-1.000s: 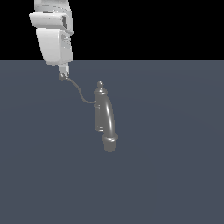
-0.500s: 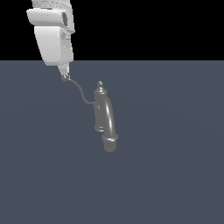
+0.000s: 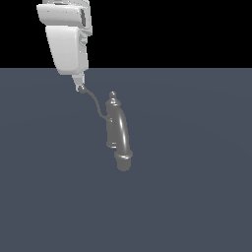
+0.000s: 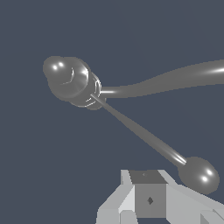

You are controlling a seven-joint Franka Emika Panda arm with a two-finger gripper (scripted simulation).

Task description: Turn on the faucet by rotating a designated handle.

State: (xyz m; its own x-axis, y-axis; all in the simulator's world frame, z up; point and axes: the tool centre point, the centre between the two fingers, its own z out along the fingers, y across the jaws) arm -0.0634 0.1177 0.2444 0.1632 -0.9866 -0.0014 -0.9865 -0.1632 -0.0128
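The white gripper (image 3: 80, 87) has moved a little to the right with the ball tip of the thin curved grey wire handle (image 3: 94, 102), left of the grey metallic faucet (image 3: 118, 133). The wrist view shows the ball beside a fingertip (image 4: 148, 199); its opening cannot be told. Rotation appears to have started.

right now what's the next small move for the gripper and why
Probably a short sideways push on the handle's ball tip, swinging the handle around the faucet. The gripper sits right at the ball; whether it touches is unclear.
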